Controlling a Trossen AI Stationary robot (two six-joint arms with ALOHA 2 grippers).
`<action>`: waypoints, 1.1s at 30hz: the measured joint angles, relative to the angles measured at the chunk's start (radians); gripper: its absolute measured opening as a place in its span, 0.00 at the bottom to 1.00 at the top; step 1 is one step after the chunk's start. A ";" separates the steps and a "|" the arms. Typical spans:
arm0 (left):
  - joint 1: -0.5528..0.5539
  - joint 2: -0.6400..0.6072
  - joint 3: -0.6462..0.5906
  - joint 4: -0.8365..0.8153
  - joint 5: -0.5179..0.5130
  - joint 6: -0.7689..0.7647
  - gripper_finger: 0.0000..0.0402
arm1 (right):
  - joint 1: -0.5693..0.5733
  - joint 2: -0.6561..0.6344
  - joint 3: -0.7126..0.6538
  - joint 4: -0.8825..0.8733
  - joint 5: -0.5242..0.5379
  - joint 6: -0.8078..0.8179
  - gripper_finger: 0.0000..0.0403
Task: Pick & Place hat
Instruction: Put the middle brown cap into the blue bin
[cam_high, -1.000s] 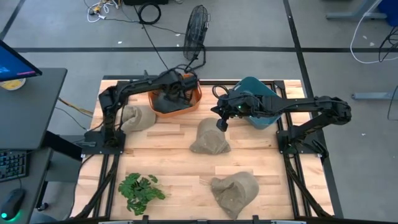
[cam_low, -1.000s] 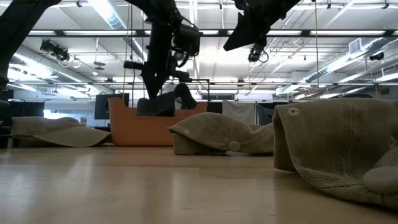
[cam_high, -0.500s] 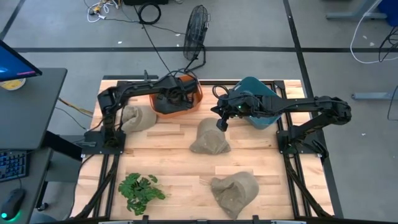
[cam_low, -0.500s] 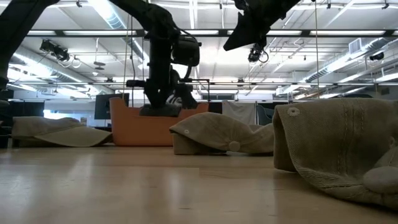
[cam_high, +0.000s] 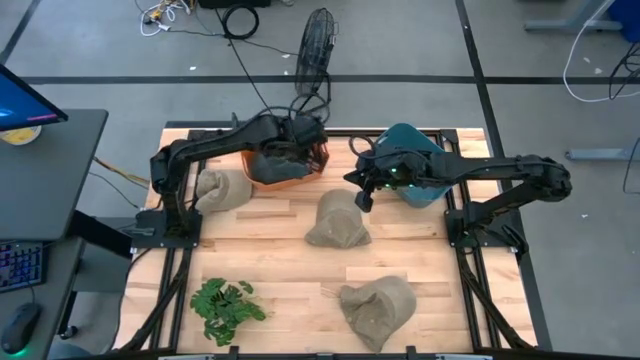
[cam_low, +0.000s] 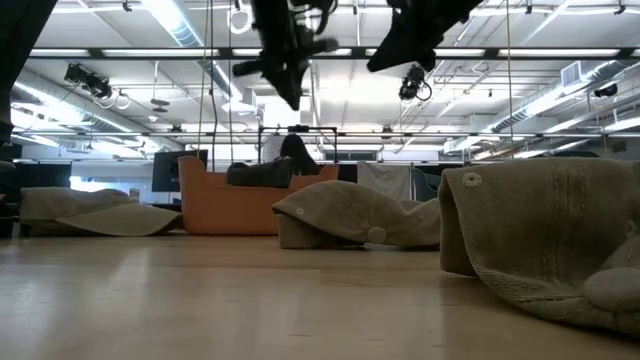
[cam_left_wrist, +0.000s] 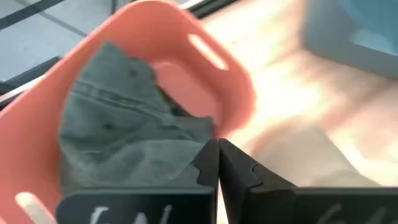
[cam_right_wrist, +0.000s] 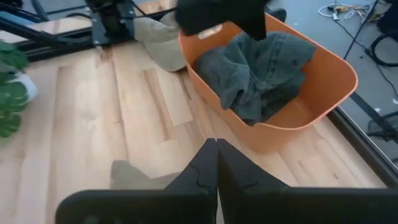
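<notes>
A grey denim hat (cam_high: 270, 166) lies crumpled inside the orange basket (cam_high: 302, 173) at the table's far edge. It also shows in the left wrist view (cam_left_wrist: 118, 137) and the right wrist view (cam_right_wrist: 261, 68). My left gripper (cam_high: 312, 140) hangs shut above the basket's right rim (cam_left_wrist: 217, 68), clear of the hat. My right gripper (cam_high: 362, 198) hovers shut over the far right side of the middle tan hat (cam_high: 337, 222), which lies flat on the wood. In the low view both grippers are up high, left (cam_low: 290, 85) and right (cam_low: 385, 55).
A teal bin (cam_high: 415, 165) stands at the far right. A second tan hat (cam_high: 222, 188) lies left of the basket, and a third (cam_high: 378, 305) near the front edge. A green plant (cam_high: 228, 305) sits at the near left. Bare wood lies between them.
My left gripper has risen out of the orange basket and shifted toward the table's right, over the basket's rim. The grey hat has stayed behind in the basket.
</notes>
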 joint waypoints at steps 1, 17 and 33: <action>-0.016 0.000 0.015 -0.014 0.000 0.008 0.04 | 0.007 -0.016 0.000 -0.009 0.000 0.002 0.00; -0.312 0.000 0.049 -0.142 -0.058 -0.026 0.31 | 0.101 -0.132 0.000 -0.092 -0.202 0.061 0.15; -0.354 -0.071 0.042 -0.247 0.014 0.075 0.30 | 0.152 -0.122 0.000 -0.194 -0.136 0.056 0.38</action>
